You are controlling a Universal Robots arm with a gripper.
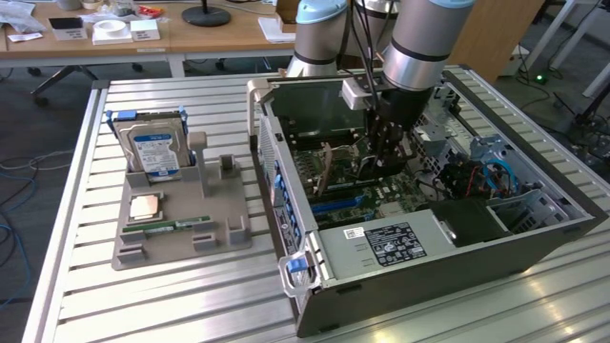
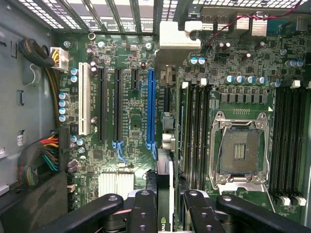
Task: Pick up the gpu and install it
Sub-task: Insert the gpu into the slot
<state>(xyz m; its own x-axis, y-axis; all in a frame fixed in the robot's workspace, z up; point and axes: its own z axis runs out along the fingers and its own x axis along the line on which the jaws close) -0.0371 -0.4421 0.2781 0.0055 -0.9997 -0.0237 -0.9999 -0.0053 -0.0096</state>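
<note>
Cataloguing the scene, we are listing what is showing.

Claw (image 1: 386, 158) (image 2: 165, 200): it is reaching down from above into the open case (image 1: 429, 250). Its black fingers (image 2: 145, 213) are clenching the gpu (image 1: 348, 171) (image 2: 165, 184), one on each face of the card.

Gpu: it is hanging on edge in that grip, inside the case and over the motherboard (image 2: 131, 97). In the wrist view we are looking along its thin edge, which is running out from between the fingers. It is lying just beside the long blue slot (image 2: 151, 107), between that slot and the bank of memory slots (image 2: 194, 131). We cannot tell whether it is touching the board.

Socket (image 2: 240, 150): it is sitting open beyond the memory slots, well apart from the card.

Power supply (image 1: 391, 243): it is lying at the near end of the case, its label facing up.

Holder (image 1: 181, 236): this grey tray is standing on the slatted table (image 1: 191, 307), at the exterior view's left of the case. It is carrying a blue-labelled hard drive (image 1: 153, 150) upright, a square chip (image 1: 145, 207) lying flat and a narrow green stick (image 1: 176, 225) just beside the chip.
</note>
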